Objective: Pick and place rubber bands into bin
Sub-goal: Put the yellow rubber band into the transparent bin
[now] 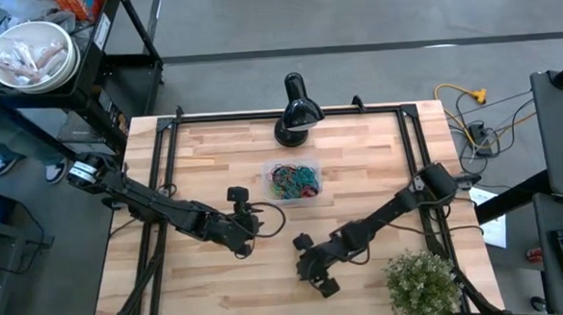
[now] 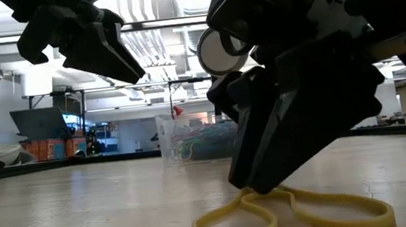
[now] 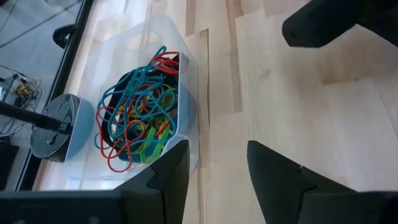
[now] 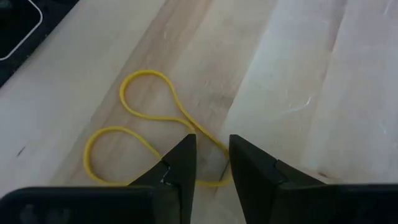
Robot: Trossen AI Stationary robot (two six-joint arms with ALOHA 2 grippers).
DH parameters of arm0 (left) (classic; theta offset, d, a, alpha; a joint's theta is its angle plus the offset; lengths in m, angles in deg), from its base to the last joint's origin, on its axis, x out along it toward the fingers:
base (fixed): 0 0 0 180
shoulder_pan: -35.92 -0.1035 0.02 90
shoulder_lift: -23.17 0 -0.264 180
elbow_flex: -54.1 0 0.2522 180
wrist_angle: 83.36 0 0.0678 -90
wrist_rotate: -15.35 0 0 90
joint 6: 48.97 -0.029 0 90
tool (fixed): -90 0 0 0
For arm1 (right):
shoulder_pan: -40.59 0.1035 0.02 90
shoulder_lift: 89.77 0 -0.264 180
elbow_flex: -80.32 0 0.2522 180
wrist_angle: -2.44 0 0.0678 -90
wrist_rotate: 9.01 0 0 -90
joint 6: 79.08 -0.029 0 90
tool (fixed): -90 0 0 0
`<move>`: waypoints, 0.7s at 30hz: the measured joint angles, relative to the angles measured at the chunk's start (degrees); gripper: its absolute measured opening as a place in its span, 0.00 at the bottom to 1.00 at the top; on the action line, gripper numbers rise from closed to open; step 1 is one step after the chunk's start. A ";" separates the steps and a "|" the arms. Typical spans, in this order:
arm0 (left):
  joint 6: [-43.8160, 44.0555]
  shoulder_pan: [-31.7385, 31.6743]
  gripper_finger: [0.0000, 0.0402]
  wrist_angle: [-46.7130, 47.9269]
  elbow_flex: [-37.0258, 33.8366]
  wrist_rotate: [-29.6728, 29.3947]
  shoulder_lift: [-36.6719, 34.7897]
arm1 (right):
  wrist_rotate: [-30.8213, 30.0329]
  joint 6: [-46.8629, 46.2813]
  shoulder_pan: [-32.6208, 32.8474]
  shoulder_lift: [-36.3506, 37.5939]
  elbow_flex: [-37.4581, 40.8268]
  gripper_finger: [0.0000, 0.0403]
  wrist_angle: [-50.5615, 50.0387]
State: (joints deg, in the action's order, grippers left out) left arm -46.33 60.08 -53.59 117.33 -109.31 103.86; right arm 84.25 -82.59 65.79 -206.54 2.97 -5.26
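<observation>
A small clear plastic rectangular bin (image 3: 186, 81) with rounded corners sits on the pale wooden table, holding a tangled heap of thin rubber bands (image 3: 140, 109) in blue, red, green and yellow. Well apart from it, a single yellow rubber band (image 4: 134, 121) lies flat on the wood, pinched into a figure-eight.

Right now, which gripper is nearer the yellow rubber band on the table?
Right. The right gripper is down over the yellow rubber band, fingers straddling it. The left gripper hangs near the bin, away from it.
</observation>
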 joint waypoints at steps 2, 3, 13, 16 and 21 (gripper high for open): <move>0.00 0.00 0.36 -0.13 -0.01 0.00 0.00 | 0.25 -0.03 0.01 -0.36 -0.37 0.21 -0.07; 0.00 0.00 0.36 -0.12 -0.02 0.00 0.00 | 0.33 -0.11 -0.03 -0.44 -0.45 0.21 -0.31; -0.02 0.00 0.36 -0.52 -0.02 0.00 0.00 | -0.33 -2.50 -0.06 -0.31 -0.01 0.17 -2.19; -0.02 0.00 0.36 -0.50 -0.02 0.00 0.00 | -0.43 -3.32 -0.08 -0.24 0.30 0.17 -2.19; -0.02 0.00 0.36 -0.50 -0.02 0.00 0.00 | -0.71 -5.32 -0.08 -0.17 0.54 0.17 -3.57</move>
State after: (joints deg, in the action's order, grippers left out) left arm -46.35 60.08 -54.09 117.31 -109.31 103.86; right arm 83.54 -87.91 65.71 -206.72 3.51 -8.83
